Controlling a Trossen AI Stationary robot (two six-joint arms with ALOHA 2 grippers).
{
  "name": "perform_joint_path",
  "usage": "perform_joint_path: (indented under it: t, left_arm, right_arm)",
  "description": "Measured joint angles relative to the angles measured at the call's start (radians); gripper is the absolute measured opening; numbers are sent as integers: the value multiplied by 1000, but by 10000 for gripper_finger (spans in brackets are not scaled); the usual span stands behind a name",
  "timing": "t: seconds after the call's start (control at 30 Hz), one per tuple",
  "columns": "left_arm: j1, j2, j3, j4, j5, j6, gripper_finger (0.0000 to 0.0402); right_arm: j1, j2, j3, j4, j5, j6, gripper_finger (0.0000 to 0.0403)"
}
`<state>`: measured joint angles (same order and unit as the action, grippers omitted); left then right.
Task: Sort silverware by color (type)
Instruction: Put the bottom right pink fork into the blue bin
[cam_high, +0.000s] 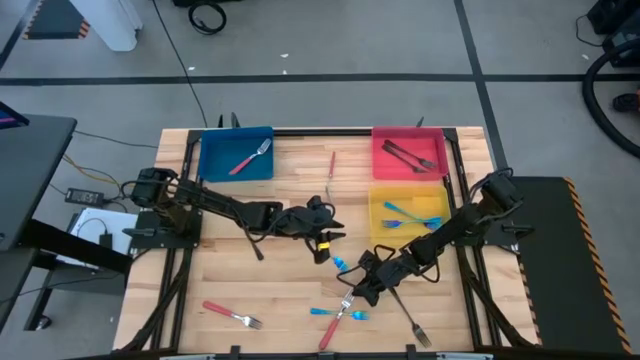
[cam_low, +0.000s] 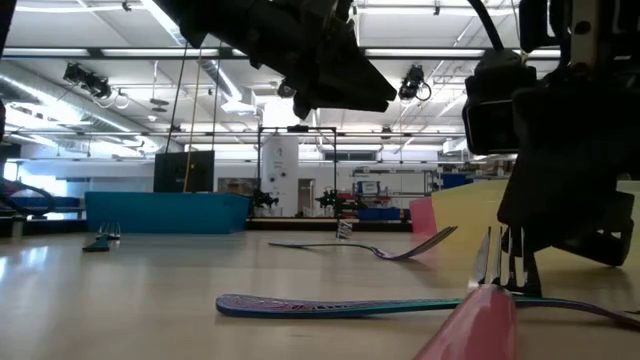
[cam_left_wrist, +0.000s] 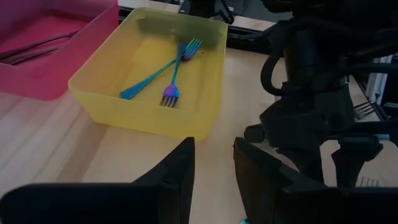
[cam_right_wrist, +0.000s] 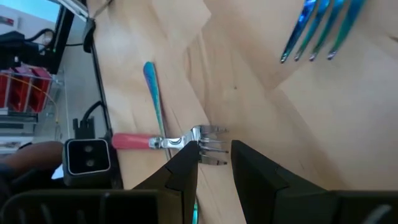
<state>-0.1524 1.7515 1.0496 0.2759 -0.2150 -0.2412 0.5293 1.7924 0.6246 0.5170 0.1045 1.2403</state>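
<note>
Pink-handled fork (cam_right_wrist: 168, 142), tines twd right pincer (cam_right_wrist: 214, 163)

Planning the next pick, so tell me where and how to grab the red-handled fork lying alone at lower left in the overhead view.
Grip the red-handled fork at the middle of its red handle, coming straight down from above and closing across the handle's width. It lies flat and alone on the table, and the handle is its straight, even part.
</note>
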Motion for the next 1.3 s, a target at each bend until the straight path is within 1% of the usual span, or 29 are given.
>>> perform_joint_path:
  t: [0.43,0.57,0.7,0.9,1.07,1.17,1.3]
  left_arm:
    - [-9,0,0,-6,0,-2,110]
    - [-9,0,0,-17,0,-2,110]
    - [-9,0,0,-20,0,-2,110]
    - [-9,0,0,-21,-1,-1,110]
    - [-8,0,0,-37,-1,-2,110]
    - [-9,0,0,-56,-1,1,110]
    - [0,0,0,-67,0,3,110]
  right_arm:
    - [-22,18,11,21,-33,-43,103]
    - [-29,19,11,17,-47,-44,84]
    - [-35,19,11,10,-47,-44,53]
    - [-51,20,10,7,-46,-89,9]
    - [-63,18,10,6,-50,-127,6]
    - [-75,2,6,-6,-69,-162,4]
    - [-97,-54,4,-41,-100,-225,2]
